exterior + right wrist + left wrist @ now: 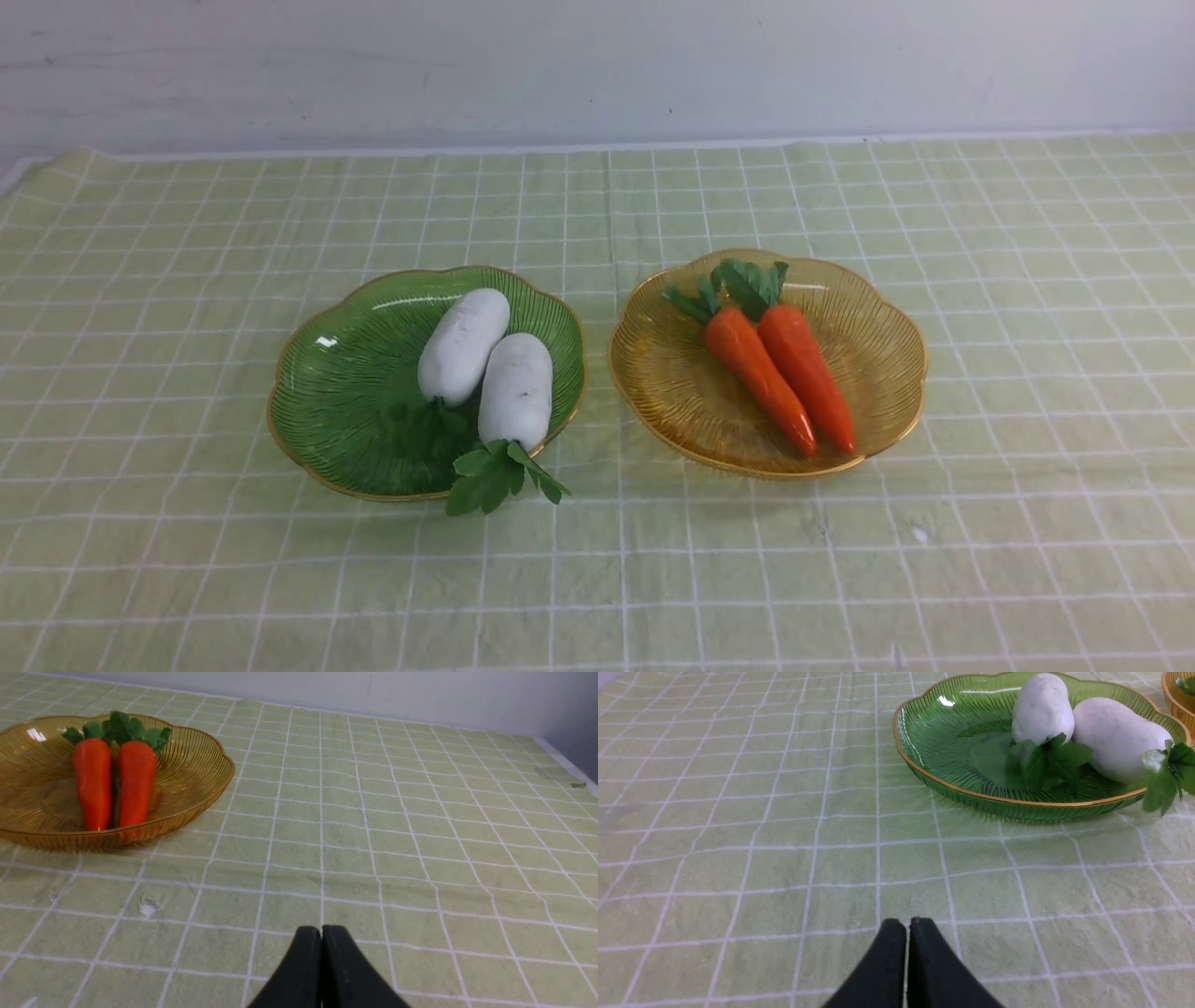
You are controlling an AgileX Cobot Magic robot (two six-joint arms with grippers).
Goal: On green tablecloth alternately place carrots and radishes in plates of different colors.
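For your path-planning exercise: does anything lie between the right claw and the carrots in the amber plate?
Nothing visible does. Only bare green tablecloth separates the shut right claw from the amber plate holding both carrots.

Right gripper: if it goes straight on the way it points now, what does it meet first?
Probably nothing but cloth: the shut right gripper points along bare pale green grid-lined tablecloth toward the far wall. The amber ribbed plastic plate sits well aside, though depth is unclear.
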